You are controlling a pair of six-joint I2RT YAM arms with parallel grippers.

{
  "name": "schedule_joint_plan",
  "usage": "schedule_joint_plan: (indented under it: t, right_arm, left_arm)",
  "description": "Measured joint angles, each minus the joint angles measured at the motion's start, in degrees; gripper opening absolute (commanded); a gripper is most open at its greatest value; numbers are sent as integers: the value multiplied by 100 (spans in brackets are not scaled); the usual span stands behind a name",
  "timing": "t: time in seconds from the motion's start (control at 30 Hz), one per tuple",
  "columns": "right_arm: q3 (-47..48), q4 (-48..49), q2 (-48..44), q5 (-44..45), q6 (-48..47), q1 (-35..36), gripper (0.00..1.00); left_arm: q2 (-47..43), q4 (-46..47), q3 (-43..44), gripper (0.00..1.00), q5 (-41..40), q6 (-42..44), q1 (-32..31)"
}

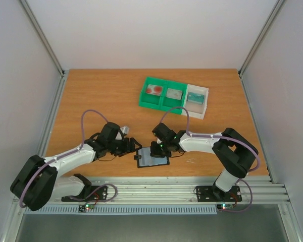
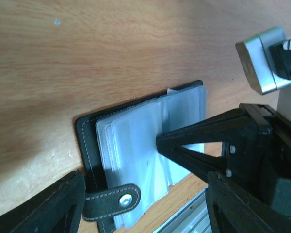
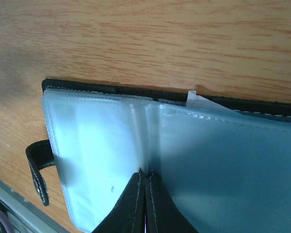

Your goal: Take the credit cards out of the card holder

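Observation:
The black card holder lies open near the table's front edge, its pale blue clear sleeves fanned out and its snap strap off to one side. No card shows in the sleeves; a small whitish corner pokes out at the spine. My right gripper is shut, its tips pressing on the sleeves at the fold. The left gripper is open and straddles the strap end without touching it. Three credit cards lie in trays at the back: red-marked, greyish and teal.
A green compartment tray and a white tray sit side by side at the back of the table. The metal rail of the table's front edge runs just below the holder. Both arms crowd the front middle.

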Motion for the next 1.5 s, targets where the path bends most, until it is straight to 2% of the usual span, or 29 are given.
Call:
schedule_joint_plan:
  t: [0.07, 0.27, 0.43, 0.67, 0.97, 1.3, 1.5]
  right_arm:
    - [-72, 120, -26, -17, 72, -2, 1]
    - [-223, 455, -46, -96, 229, -4, 1]
    - [-361, 684, -76, -221, 361, -63, 1]
    - [-435, 807, -103, -229, 446, -68, 1]
    - [-459, 850, -109, -232, 472, -68, 1]
    - [-514, 953, -118, -256, 498, -76, 1]
    - [-638, 1137, -170, -245, 612, -76, 1]
  left_arm:
    - [125, 201, -4, 69, 13, -33, 9]
    - [341, 726, -7, 58, 114, -157, 31]
    - [533, 984, -4, 55, 151, -199, 31]
    - [874, 1051, -2, 55, 162, -205, 31]
    - [1191, 1134, 11, 44, 234, -223, 33]
    - [1307, 1305, 13, 30, 273, -273, 42]
    - [1443, 1497, 13, 16, 326, -337, 42]
